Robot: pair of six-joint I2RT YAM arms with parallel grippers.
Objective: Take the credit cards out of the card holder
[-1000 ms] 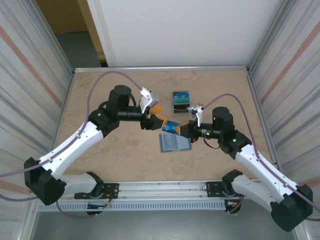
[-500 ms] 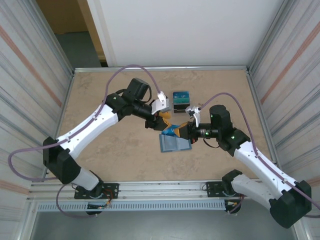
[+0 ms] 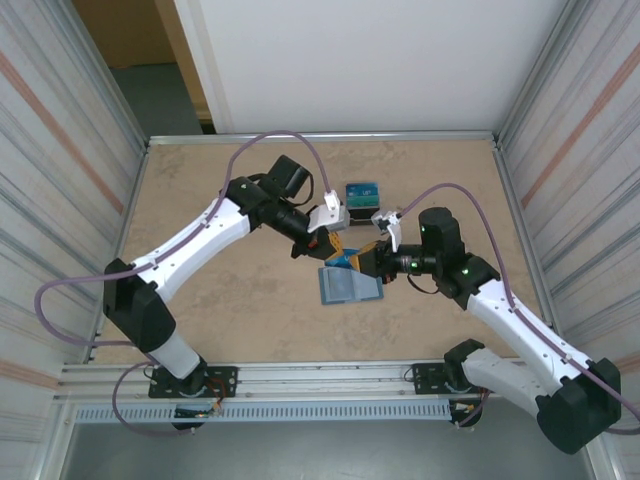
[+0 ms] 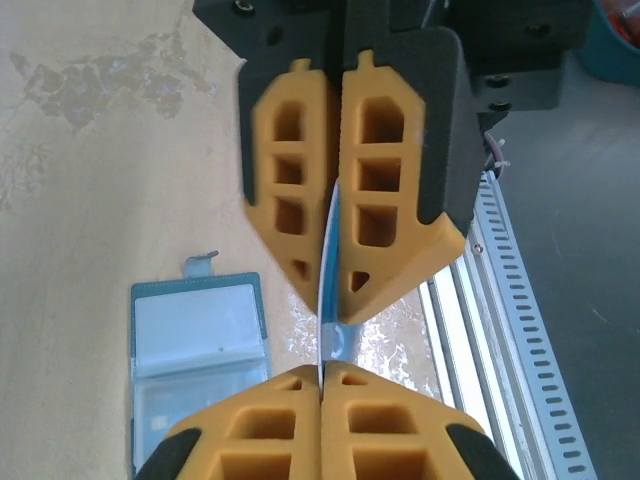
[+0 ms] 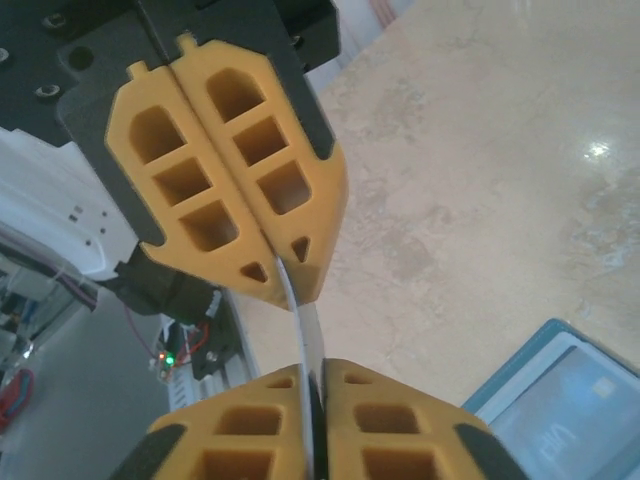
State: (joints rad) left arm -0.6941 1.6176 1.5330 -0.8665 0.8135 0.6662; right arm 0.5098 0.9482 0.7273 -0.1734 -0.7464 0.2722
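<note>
Left gripper (image 3: 328, 246), seen from overhead near the middle of the frame, meets the right gripper (image 3: 366, 257) tip to tip. A blue credit card (image 3: 346, 262) bridges the two over the tan bench (image 3: 240, 300). Just below them in that frame the card holder (image 3: 350, 288) lies open and flat, grey-blue pockets facing up. A small dark-based stand (image 3: 362, 200) with a teal top sits higher in the frame, apart from both grippers.

The overhead view is too small to show how the jaws stand. The left wrist view shows more: at its bottom edge the left gripper's yellow fingers (image 4: 270, 430) are pressed together on the card's thin edge. The card runs as a pale blue line up the centre and disappears between the right gripper's fingers (image 4: 385, 200) at the top. At lower left of this view the card holder (image 4: 195, 345) lies open on the bench, its pockets pale and glossy.

The right wrist view gives the opposite angle. The right gripper's fingers (image 5: 385, 440) at the bottom stand a sliver apart with the card (image 5: 306, 335) between them; whether they press it cannot be told. The left gripper (image 5: 288, 282), at upper left, is clamped on the card's far end. A corner of the card holder (image 5: 575, 400) shows at lower right.
</note>
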